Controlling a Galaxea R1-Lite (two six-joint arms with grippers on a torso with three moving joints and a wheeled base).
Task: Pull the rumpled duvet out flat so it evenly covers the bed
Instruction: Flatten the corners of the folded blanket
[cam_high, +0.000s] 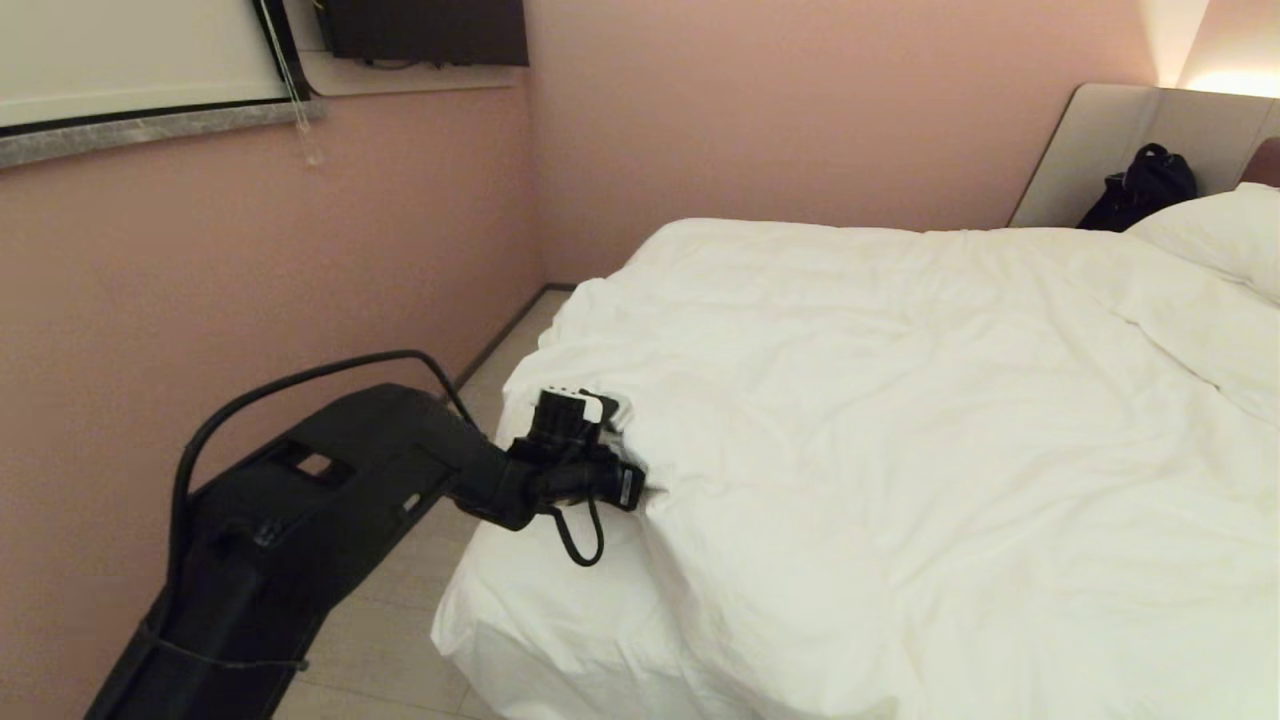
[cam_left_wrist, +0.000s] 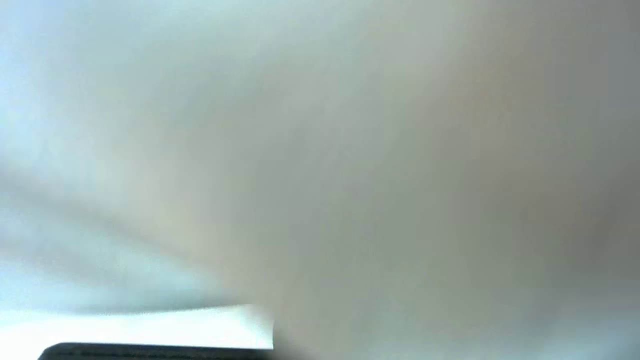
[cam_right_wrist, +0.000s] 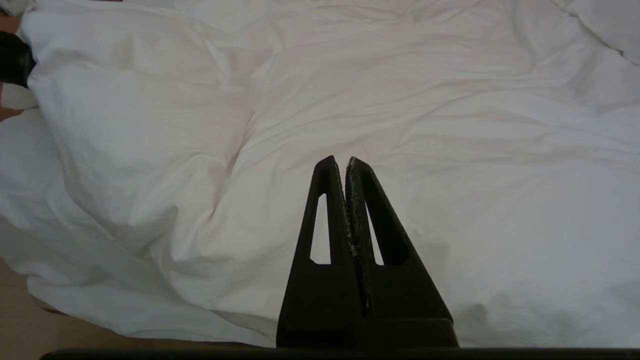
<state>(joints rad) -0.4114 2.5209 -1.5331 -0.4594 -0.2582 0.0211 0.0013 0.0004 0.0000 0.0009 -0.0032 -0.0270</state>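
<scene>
left gripper (cam_high: 640, 478) sits at the near-left corner of the bed (cam_high: 520, 660), its fingers buried in a fold of the duvet (cam_high: 900, 420) and pressed together on the cloth (the fingertips themselves are hidden by fabric, and the left wrist view is filled with nothing but blurred white cloth right against the lens). the black left arm (cam_high: 300, 520) reaches in from the lower left of the head view, over the pale floor (cam_high: 400, 620) that runs between the bed and the pink wall (cam_high: 200, 300).

right gripper (cam_right_wrist: 347, 165) hangs just above the duvet at the near edge of the bed, fingers closed against each other and holding nothing; it is outside the head view.

the duvet lies across most of the mattress, wrinkled, with creases fanning out from where the left gripper pinches it, and its near edge drooping over the foot of the bed toward the floor. farther back on the right a white pillow (cam_high: 1220, 235) rests at the head end, touching the duvet's upper edge. behind it stands the padded headboard (cam_high: 1110, 150), with a black bag (cam_high: 1145, 185) leaning against it.
</scene>
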